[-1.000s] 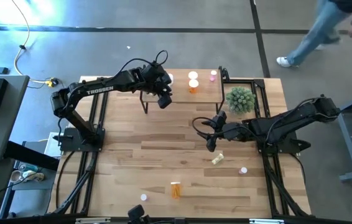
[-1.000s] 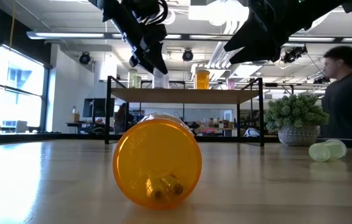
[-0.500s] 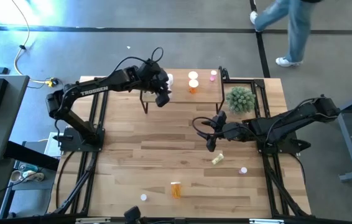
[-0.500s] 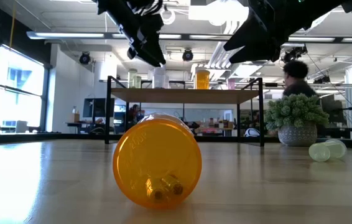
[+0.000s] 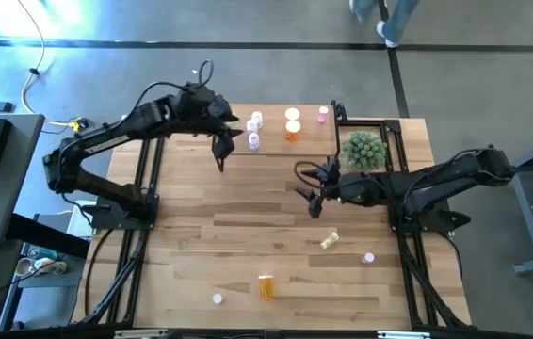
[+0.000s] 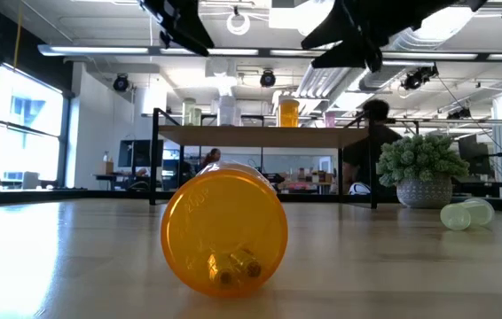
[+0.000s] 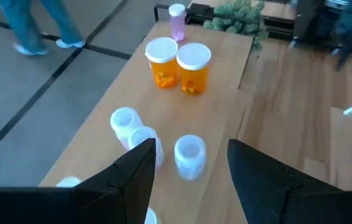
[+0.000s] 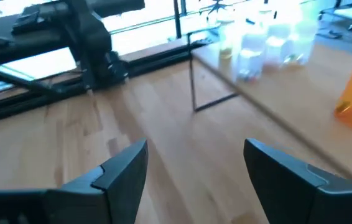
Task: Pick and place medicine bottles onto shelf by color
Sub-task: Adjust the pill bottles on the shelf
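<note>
The left tool has drawn back from the shelf empty, jaws apart, leaving a white bottle standing among the other white ones. The right tool hovers wide open above the surface, where an orange bottle lies unsorted.

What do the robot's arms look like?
Both arms are dark, nearly black, built of jointed segments on black frame bases bolted to the table. Thin black cables loop beside each wrist. The left tool and the right tool each end in two flat, dark, wedge-shaped fingers.
</note>
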Controlling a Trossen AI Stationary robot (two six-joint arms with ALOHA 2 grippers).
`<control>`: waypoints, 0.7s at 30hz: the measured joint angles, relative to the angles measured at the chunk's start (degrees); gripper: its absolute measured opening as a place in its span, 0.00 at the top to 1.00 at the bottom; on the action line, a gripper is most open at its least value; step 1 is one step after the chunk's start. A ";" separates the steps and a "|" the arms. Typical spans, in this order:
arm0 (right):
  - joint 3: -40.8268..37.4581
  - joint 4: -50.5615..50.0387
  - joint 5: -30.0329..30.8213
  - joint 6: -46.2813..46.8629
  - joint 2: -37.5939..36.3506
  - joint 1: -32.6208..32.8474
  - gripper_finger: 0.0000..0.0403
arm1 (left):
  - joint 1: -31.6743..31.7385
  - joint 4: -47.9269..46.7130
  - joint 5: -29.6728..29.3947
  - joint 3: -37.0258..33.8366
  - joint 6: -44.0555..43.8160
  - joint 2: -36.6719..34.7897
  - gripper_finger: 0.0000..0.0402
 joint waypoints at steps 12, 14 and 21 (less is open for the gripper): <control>11.28 -5.83 -5.15 -10.27 0.00 -10.75 0.36 | -0.18 17.32 0.40 -22.57 -6.47 -10.33 0.53; 13.65 -8.13 -5.17 -11.71 0.00 -13.22 0.36 | -0.20 20.27 0.41 -25.56 -6.77 -10.98 0.53; 19.75 -10.37 -6.98 -17.59 0.02 -22.56 0.36 | -0.17 30.52 0.38 -34.47 -7.70 -11.52 0.53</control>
